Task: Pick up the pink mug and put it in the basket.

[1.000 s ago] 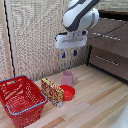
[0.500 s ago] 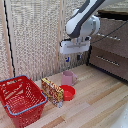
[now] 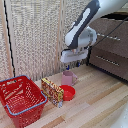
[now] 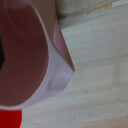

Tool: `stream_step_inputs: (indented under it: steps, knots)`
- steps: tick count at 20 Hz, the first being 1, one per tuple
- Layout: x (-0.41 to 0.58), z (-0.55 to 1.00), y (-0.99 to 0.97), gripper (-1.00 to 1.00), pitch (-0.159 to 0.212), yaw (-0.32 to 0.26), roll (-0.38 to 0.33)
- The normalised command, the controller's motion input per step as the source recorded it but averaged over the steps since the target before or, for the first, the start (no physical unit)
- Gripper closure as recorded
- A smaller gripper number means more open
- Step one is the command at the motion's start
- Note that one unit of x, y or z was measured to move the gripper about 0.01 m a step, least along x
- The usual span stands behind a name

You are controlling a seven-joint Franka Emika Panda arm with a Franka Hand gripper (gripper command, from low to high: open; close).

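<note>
The pincer [image 3: 73, 64] points down just above the pink mug [image 3: 68, 77]; it is wide open.

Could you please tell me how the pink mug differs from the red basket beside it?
The pink mug is small, pale and solid-walled; the basket is far larger, bright red with lattice sides. The mug sits right under the gripper; the basket stands apart toward the exterior view's left. Both rest upright on the wooden surface.
</note>
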Motion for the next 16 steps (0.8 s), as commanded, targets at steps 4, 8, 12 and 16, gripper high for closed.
stream_step_inputs:
  steps: [4,8,12,16]
  knots:
    - [-0.054,-0.35,-0.15,-1.0,0.098,0.088,-0.028]
    - [0.001,-0.29,-0.12,1.0,0.054,0.071,-0.023]
    - [0.035,-0.17,-0.04,1.0,0.0,0.073,-0.004]
    - [0.0,-0.05,0.0,1.0,0.015,0.006,0.0]
